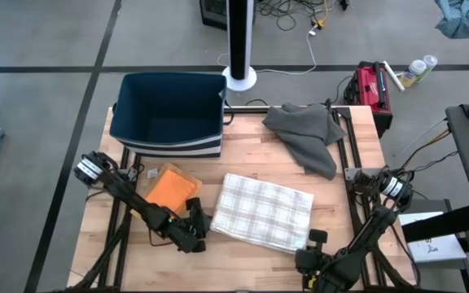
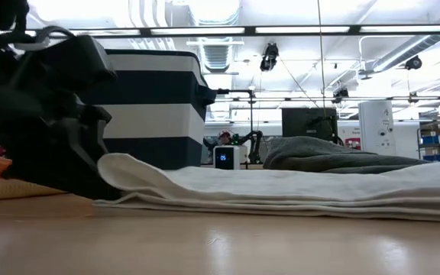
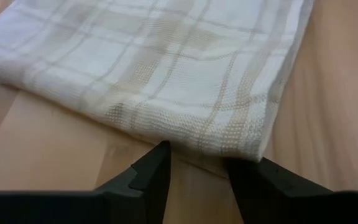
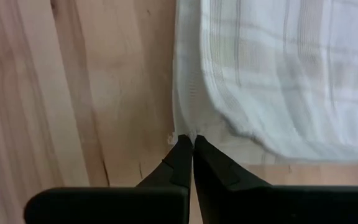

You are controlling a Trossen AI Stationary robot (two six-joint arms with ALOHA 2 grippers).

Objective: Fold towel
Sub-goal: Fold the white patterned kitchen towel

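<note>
A plaid white-and-beige towel lies folded flat in several layers at the middle of the wooden table. My left gripper stands open at its near left corner. In the left wrist view its fingers reach the towel's folded edge, slanting down. My right gripper is shut at the towel's near right corner, pointing steeply down. In the low view the towel lies low on the table beside my left arm. My right gripper meets the towel's near right corner with its shut fingertips, coming from above. The corner lies flat on the table. I cannot tell whether any cloth lies between the fingertips.
A crumpled grey cloth lies at the far right of the table. A folded orange cloth lies left of the towel. A dark blue bin with a striped base stands at the far left. Bare wood shows along the near edge.
</note>
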